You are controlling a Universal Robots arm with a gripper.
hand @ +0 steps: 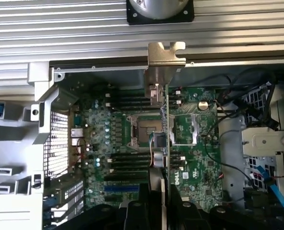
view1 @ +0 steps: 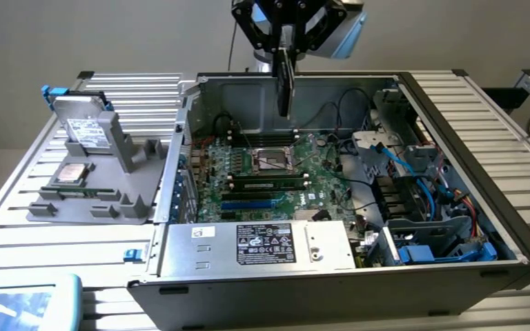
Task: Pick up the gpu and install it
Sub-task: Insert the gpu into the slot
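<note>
On a slatted aluminium table (view1: 16,234), an open computer case (view1: 339,296). Above its motherboard (view1: 275,179), gpu (view1: 284,86) hanging edge-down, pinched at its top edge by the gripper (view1: 286,48).

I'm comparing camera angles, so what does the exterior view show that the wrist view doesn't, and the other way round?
Exterior view: the grey holder with a hard drive at the exterior view's left of the case, and the power supply box. Wrist view: the silver bracket at the end of the gpu, seen end-on. Both: the gripper holding the gpu upright above the motherboard.
</note>
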